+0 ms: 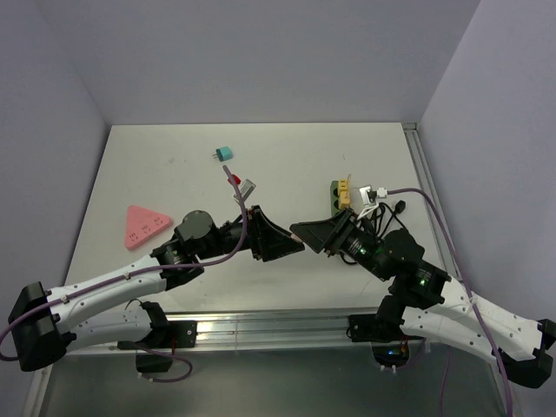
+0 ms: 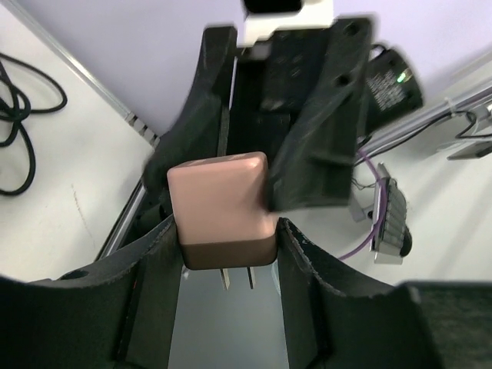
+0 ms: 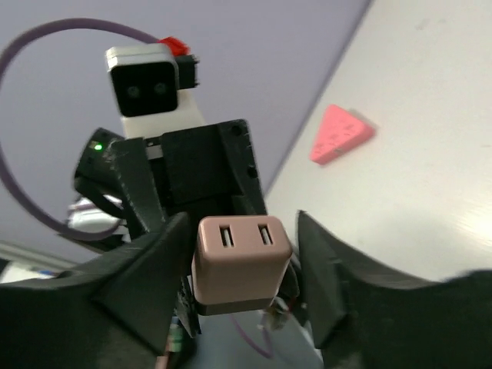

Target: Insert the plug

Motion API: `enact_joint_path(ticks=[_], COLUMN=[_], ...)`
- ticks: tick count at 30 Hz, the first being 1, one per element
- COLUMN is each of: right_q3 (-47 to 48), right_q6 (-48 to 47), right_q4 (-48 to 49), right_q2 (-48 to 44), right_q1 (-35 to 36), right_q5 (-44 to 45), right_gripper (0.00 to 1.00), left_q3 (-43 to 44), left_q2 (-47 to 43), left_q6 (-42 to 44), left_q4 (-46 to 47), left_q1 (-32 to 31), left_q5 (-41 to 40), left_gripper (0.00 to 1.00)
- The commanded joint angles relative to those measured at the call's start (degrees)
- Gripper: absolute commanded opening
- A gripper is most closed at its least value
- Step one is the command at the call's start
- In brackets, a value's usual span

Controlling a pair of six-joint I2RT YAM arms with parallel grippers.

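The plug (image 2: 221,204) is a pink cube with a dark base and two metal prongs, held in the air between both arms. My left gripper (image 2: 227,229) is shut on its dark base, prongs pointing back toward the wrist. In the right wrist view the plug (image 3: 240,260) shows its two-slot face, and my right gripper (image 3: 242,223) stands open around it, with a gap on its right side. From above, the left gripper (image 1: 289,247) and right gripper (image 1: 307,233) meet tip to tip, hiding the plug. A pink triangular socket block (image 1: 143,224) lies at the left.
A teal adapter (image 1: 225,155) lies toward the back. A green power strip (image 1: 336,196) with yellow adapters and black cables sits at the right. A metal rail runs along the table's near edge (image 1: 261,326).
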Motion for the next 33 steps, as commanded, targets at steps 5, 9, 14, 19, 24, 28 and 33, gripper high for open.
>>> enact_joint_path(ticks=[5,9,14,19,24,28,33], right_q3=[12.01,17.37,19.23,23.17,30.29,33.9,38.99], right_q6=[-9.96,-12.77,-8.48,-3.64,-1.27,-0.56,-0.64], right_q4=[-21.55,-28.76,-35.1,-37.64,-40.82,-42.92,-45.39], right_q2=[-2.56,-3.62,-3.97,1.03,7.8,11.4,16.94], right_q1=[-0.1,-0.19,-0.19,-0.1,-0.19,-0.28,-1.16], right_q5=[2.86,-0.56,-1.54,-7.15,-8.65,-8.83,-10.76], right_gripper=[0.82,0.84,0.82,0.81,0.8,0.8,0.79], left_q3=[1.92,1.31,2.01,7.54,5.79,4.47,5.7], left_q2=[-3.17,-4.31,-6.68,-7.39,-9.58,-10.99,-10.03], left_q6=[7.99,8.96,15.62,32.13,39.09,44.63,49.3], left_q4=[-3.78,-2.64,-5.44,-16.08,-13.63,-15.03,-18.9], left_q1=[-0.36,-0.36,-0.45,-2.38,-3.17,-4.93,-6.25], left_q5=[4.22,7.66,7.76,-3.58,-6.39,-10.09,-15.36], left_gripper=[0.0,0.0,0.0,0.01,0.0,0.01,0.0])
